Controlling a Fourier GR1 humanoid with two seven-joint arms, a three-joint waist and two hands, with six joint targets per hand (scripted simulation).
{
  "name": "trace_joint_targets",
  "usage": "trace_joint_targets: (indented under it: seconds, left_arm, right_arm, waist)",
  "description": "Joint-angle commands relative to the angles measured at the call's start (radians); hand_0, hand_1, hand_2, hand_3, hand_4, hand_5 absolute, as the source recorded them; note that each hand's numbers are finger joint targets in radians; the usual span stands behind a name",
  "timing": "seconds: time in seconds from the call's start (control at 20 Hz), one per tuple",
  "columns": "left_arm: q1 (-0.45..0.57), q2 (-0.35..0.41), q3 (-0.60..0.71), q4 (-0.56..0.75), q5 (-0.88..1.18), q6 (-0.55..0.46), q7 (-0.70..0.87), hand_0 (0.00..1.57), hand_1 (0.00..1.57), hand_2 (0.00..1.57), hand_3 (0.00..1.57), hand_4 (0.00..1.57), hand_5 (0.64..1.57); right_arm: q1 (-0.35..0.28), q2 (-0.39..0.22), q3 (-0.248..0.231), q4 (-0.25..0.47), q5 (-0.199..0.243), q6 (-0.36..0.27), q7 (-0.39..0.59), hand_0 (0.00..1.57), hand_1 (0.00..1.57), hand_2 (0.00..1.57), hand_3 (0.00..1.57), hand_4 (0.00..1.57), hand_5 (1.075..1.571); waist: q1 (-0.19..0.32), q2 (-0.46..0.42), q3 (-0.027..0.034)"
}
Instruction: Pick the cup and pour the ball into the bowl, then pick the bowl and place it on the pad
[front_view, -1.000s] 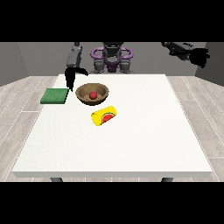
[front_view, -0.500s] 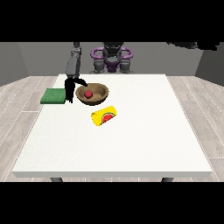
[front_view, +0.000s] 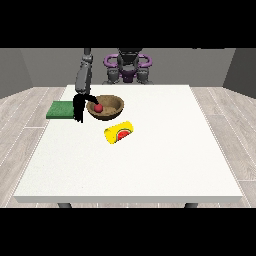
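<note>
Fingers of the hand at the view's left (front_view: 80, 106): they hang downward just outside the left rim of the bowl (front_view: 114, 106), with one dark digit reaching over the rim toward the ball (front_view: 99, 107). Whether they are curled round the rim or only beside it, cannot tell. The other hand does not show in the frame.

Layout:
- Table (front_view: 150, 165): white, fills the middle of the frame; all task items sit in its upper-left part.
- Pad (front_view: 61, 109): green, flat, at the table's left edge, just left of the hand.
- Bowl: brown, upright, right of the hand and near the pad, not on it.
- Cup (front_view: 120, 132): yellow, lying on its side just below and right of the bowl, apart from it.
- Ball: red, inside the bowl, toward its left side, close to the reaching digit.

Judgement: pour looks done; bowl-to-pad step is in hand.

Risks:
- Hold is on one side of the rim only, so the bowl may tip on lifting and roll the ball out.
- The hand stands between bowl and pad; it could shove the bowl rightward instead of taking it.
- A low carry could catch the pad's edge and shift the pad.
</note>
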Motion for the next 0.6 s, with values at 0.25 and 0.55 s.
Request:
trace_joint_targets:
  seconds: [0.25, 0.55]
  left_arm:
    - [-0.031, 0.041, 0.01, -0.015, 0.02, -0.017, 0.022, 0.0, 0.0, 0.0, 0.0, 0.0, 1.532]
    - [-0.084, 0.024, -0.005, -0.02, 0.048, -0.031, 0.054, 0.0, 0.0, 0.0, 0.0, 0.0, 1.533]
  right_arm:
    - [-0.087, -0.004, -0.007, 0.111, 0.002, -0.027, -0.01, 0.0, 0.0, 0.0, 0.0, 0.31, 1.568]
    - [-0.124, 0.069, 0.028, 0.111, 0.047, -0.145, -0.008, 0.0, 0.0, 0.0, 0.0, 0.44, 1.57]
  waist:
    - [0.026, 0.045, 0.0085]
    - [0.083, 0.064, 0.0083]
